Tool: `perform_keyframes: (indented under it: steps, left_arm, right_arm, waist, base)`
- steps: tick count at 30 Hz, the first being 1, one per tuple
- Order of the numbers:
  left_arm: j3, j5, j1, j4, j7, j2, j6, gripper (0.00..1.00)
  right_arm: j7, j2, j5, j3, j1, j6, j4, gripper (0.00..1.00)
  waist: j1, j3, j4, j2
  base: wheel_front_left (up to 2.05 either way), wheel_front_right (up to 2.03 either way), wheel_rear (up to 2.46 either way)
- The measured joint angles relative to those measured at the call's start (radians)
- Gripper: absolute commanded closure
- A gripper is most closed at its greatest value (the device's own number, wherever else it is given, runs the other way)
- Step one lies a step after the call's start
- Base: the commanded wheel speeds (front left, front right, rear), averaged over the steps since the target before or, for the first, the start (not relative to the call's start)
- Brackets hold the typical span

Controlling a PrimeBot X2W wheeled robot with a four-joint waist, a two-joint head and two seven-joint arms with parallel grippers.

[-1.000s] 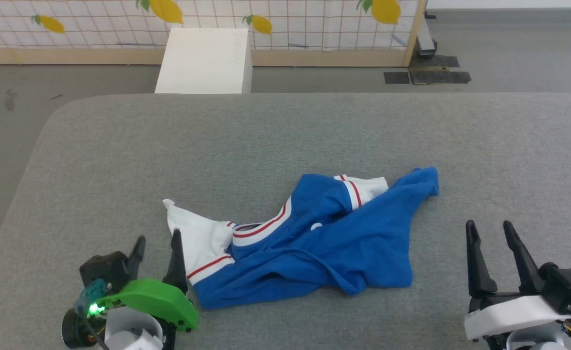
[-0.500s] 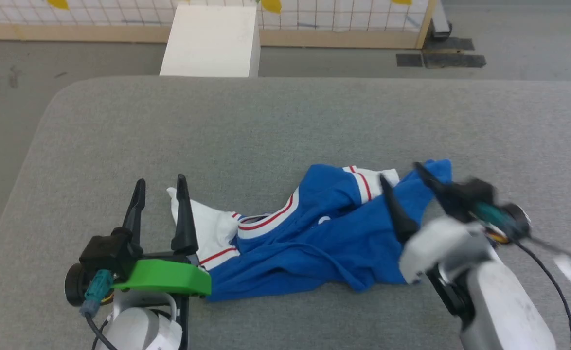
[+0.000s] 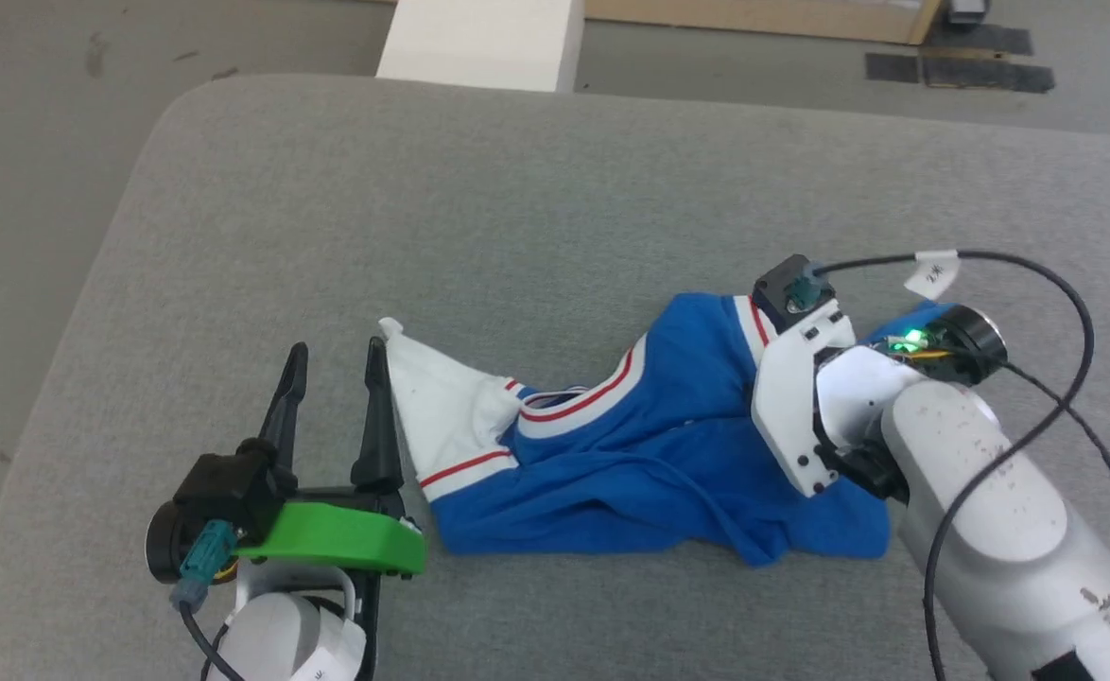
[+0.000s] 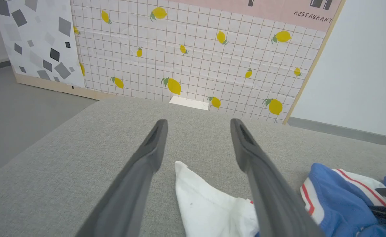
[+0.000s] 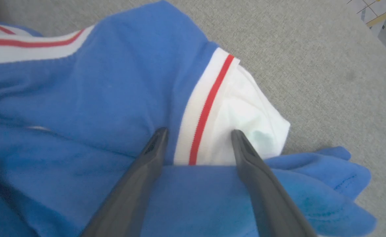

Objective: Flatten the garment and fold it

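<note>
STEP: first grasp, nothing flattened yet | garment [image 3: 650, 454]: crumpled heap on grey desk [image 3: 423, 189] | left pincer [image 3: 338, 345]: released, just beside garment's white sleeve tip | right pincer [image 5: 198, 131]: released, straddling garment's red-striped cuff [image 5: 209, 108] | ADVICE: pinch one layer per sleeve, draw apart evenly.

One blue shirt [image 3: 631, 454] is lying on one gray table [image 3: 423, 189], with one white box [image 3: 479, 38] behind. Two grippers are showing, the left gripper [image 3: 338, 346] and the right gripper [image 5: 198, 131], each with two fingers [image 4: 147, 164].
</note>
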Motion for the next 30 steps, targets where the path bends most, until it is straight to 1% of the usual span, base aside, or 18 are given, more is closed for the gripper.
perform_keyframes:
  steps: [1,2,4,6,9,13,16,20,23,25,27,30]
  left_arm:
    - [0.003,0.002,0.0,0.002,0.0,-0.001,-0.002,0.0]
    - [0.005,0.002,0.0,0.004,0.0,-0.002,-0.005,0.0]
    - [0.008,0.003,0.0,0.009,0.0,-0.003,-0.009,0.0]
    - [0.01,0.002,0.0,0.012,0.0,-0.003,-0.009,0.0]
    - [0.011,0.002,0.001,0.018,0.0,-0.004,-0.008,0.0]
    - [0.018,0.002,0.002,0.021,0.0,-0.005,-0.007,0.0]
    - [0.021,0.002,0.007,0.024,0.0,-0.006,-0.007,0.0]
    - [0.026,0.002,0.019,0.027,0.0,-0.006,-0.007,0.0]
    - [0.03,0.002,0.026,0.027,0.0,-0.006,-0.007,0.0]
    - [0.029,0.002,0.03,0.028,0.0,-0.006,-0.008,0.0]
    - [0.027,0.002,0.031,0.028,0.0,-0.006,-0.008,0.0]
    - [0.025,0.002,0.031,0.029,0.0,-0.006,-0.008,0.0]
  right_arm:
    - [0.013,-0.004,0.011,0.007,-0.011,0.0,0.004,0.66]
    - [0.02,-0.007,0.018,0.012,-0.018,0.0,0.005,1.0]
    - [0.008,-0.01,0.035,0.007,-0.027,0.0,0.001,1.0]
    - [-0.036,-0.01,0.04,-0.016,-0.029,0.0,-0.008,1.0]
    - [-0.117,-0.006,0.038,-0.081,-0.029,0.0,-0.026,1.0]
    - [-0.19,-0.008,0.011,-0.207,-0.026,0.0,-0.076,1.0]
    - [-0.207,-0.027,-0.02,-0.312,-0.002,0.0,-0.133,1.0]
    - [-0.219,-0.054,-0.072,-0.476,0.055,0.0,-0.247,1.0]
    - [-0.216,-0.056,-0.116,-0.588,0.091,0.0,-0.34,1.0]
    - [-0.178,-0.033,-0.133,-0.664,0.132,0.0,-0.389,1.0]
    - [-0.126,-0.007,-0.142,-0.714,0.19,0.0,-0.407,1.0]
    - [-0.039,0.027,-0.153,-0.767,0.297,0.0,-0.392,1.0]
  waist:
    - [0.0,0.005,0.006,0.0]
    - [0.0,0.008,0.01,0.0]
    - [0.0,0.012,0.018,0.0]
    - [0.0,0.011,0.021,0.0]
    - [0.0,0.001,0.019,0.0]
    - [0.0,-0.022,0.006,0.0]
    - [0.0,-0.043,-0.007,0.0]
    - [0.0,-0.071,-0.027,0.0]
    - [0.0,-0.086,-0.045,0.0]
    - [0.0,-0.095,-0.056,0.0]
    - [0.0,-0.101,-0.064,0.0]
    - [0.0,-0.103,-0.074,0.0]
  base:
    - [0.0,0.0,0.0]
    - [0.0,0.0,0.0]
    - [0.0,0.0,0.0]
    - [0.0,0.0,0.0]
    - [0.0,0.0,0.0]
    - [0.0,0.0,0.0]
    - [0.0,0.0,0.0]
    - [0.0,0.0,0.0]
    - [0.0,0.0,0.0]
    - [0.0,0.0,0.0]
    - [0.0,0.0,0.0]
    - [0.0,0.0,0.0]
